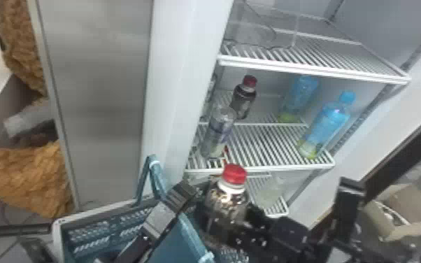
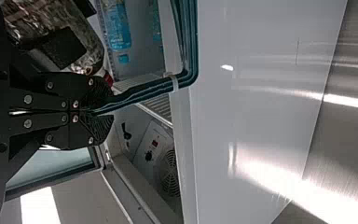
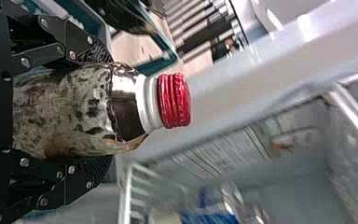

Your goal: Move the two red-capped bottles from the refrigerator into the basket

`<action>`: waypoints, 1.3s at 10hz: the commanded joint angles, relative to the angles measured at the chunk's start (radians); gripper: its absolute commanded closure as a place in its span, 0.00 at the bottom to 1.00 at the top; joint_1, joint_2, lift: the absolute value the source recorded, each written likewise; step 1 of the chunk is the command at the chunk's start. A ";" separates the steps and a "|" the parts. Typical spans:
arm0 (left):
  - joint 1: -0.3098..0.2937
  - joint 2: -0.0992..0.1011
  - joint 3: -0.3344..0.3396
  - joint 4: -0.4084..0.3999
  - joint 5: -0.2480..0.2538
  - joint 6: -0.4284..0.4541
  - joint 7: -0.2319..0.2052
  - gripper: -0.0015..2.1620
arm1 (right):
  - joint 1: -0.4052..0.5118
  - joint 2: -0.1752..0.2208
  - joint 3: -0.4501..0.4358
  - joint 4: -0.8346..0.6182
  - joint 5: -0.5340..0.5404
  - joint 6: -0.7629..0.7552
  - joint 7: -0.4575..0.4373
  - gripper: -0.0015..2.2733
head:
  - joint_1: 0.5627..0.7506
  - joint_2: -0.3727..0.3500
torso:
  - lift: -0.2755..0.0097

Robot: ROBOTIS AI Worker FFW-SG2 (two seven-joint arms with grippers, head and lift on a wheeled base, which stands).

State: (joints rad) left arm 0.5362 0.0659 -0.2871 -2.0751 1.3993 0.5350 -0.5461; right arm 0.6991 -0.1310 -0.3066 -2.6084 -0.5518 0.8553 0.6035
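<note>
Head view: left gripper (image 1: pixel 182 197) pinched the basket handle (image 1: pixel 155 176); basket (image 1: pixel 96 211) was cut off near. Right gripper (image 1: pixel 288 230), dark and hard to make out, gripped one red-capped bottle (image 1: pixel 224 213), base obscured. Other red-capped bottle (image 1: pixel 243 101) stood far, on a white wire shelf (image 1: pixel 265 143). Cardboard box (image 1: pixel 390 224) at right.

Left wrist view: jaws narrow, on the handle.

Right wrist view: jaws around the bottle, lower end hidden.

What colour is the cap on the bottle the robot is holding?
Red cap, showing best in the right wrist view.
</note>
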 commanded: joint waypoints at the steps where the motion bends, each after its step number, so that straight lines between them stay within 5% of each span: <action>1: -0.001 0.000 0.000 0.002 -0.001 0.000 0.000 0.56 | -0.034 -0.024 0.043 0.050 -0.040 0.016 0.018 0.45 | 0.70 0.03 | 0.97; 4: -0.004 -0.001 0.000 0.002 0.001 0.000 0.000 0.56 | -0.034 -0.022 0.035 0.060 -0.044 -0.014 0.019 0.03 | 0.70 0.08 | 0.97; 10: -0.001 -0.001 0.000 0.002 0.001 0.000 0.000 0.56 | -0.009 0.024 -0.180 0.025 0.021 -0.139 0.009 0.06 | 0.70 0.03 | 0.97; 13: -0.001 -0.001 0.000 0.002 0.001 0.000 0.000 0.56 | -0.009 0.050 -0.210 0.064 0.031 -0.266 -0.024 0.06 | 0.70 0.03 | 0.97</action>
State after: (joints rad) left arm 0.5351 0.0648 -0.2872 -2.0727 1.4008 0.5350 -0.5461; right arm 0.6903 -0.0847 -0.5147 -2.5533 -0.5238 0.6141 0.5811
